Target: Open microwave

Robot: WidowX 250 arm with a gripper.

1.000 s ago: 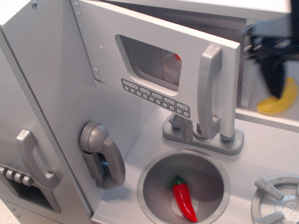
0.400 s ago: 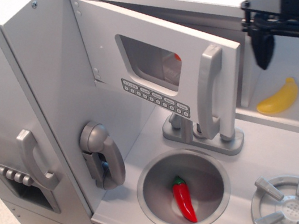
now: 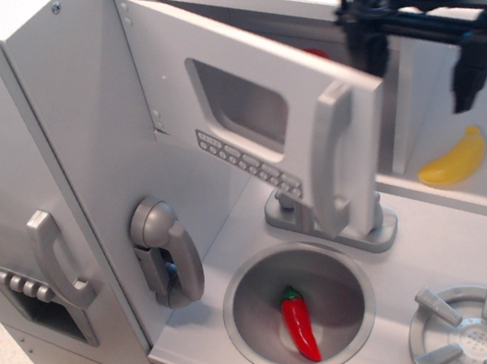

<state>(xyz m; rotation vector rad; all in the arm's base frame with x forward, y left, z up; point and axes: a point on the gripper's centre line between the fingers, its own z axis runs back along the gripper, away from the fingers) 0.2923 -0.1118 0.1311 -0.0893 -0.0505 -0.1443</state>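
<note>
Gripper (image 3: 420, 54) spread wide, pointing down, just right of microwave (image 3: 251, 115) door's free edge, door swung partly out

A toy play kitchen (all grey): sink (image 3: 249, 326), burner (image 3: 479, 329), microwave (image 3: 251, 115).

The hand (image 3: 423, 54) is now further left than a second ago, its fingers spread, one dark finger (image 3: 373, 53) right behind the door's free edge. The microwave (image 3: 256, 119) door stands wider open, its handle (image 3: 329, 163) swung outward below the hand.
</note>
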